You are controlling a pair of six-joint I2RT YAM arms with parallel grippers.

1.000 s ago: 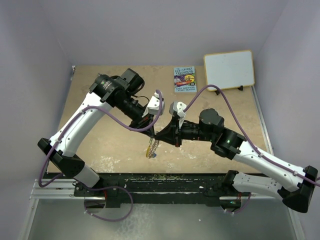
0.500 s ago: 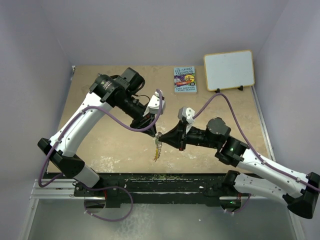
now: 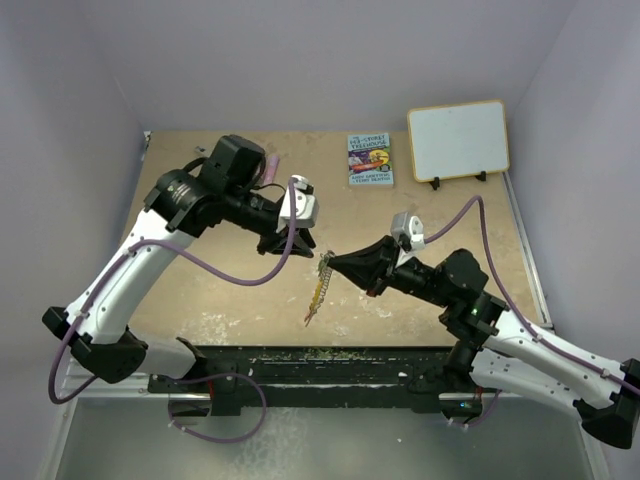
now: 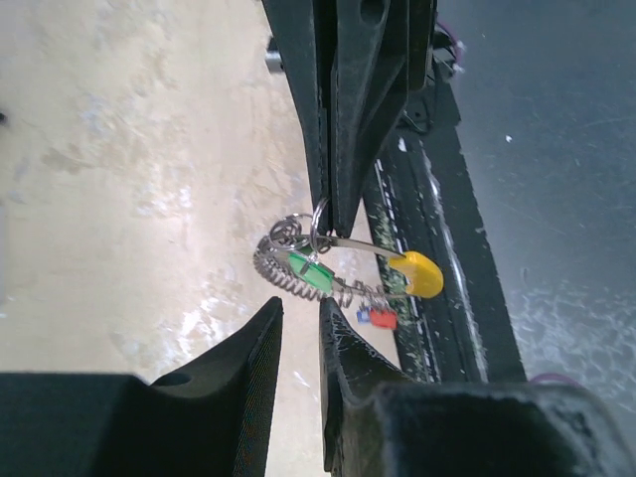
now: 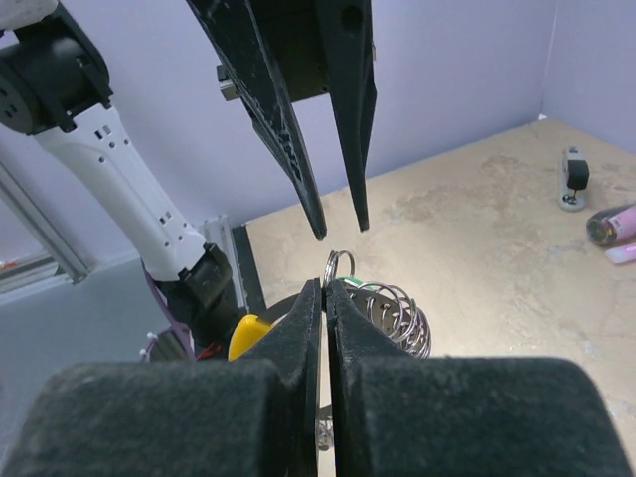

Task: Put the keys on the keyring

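Step in hand: late stage, keyring held up in the air between the two arms.

- Right pincer (image 3: pixel 330 261): clamped tight on the small top loop of the keyring (image 3: pixel 318 290). The rest hangs below it, clear of the surface (image 3: pixel 230 290) as far as the top view shows.
- Left pincer (image 5: pixel 340 232): fingers a narrow gap apart, nothing between them. Tips sit just above the gripped loop, not touching it.
- Keys: green tag (image 4: pixel 310 271) lies against the coiled stretch. Red tag (image 4: pixel 384 319) and blue tag (image 4: pixel 364 315) sit side by side further down, near the yellow piece (image 4: pixel 422 275). All three look hung on the ring. Cannot tell whether each is fully threaded or whether the loop is closed.

Judgement: threading looks done or nearly so.

Next move calls for either a fine pinch by the left pincer on the thin wire just beside the right one's hold, or a gentle lowering to the surface. The dangling strand may swing, so go slowly.

Containers: none in view. Small black-and-silver tool (image 5: pixel 571 179) and pink tube (image 5: pixel 608 225) lie loose on the surface, well apart from the work.
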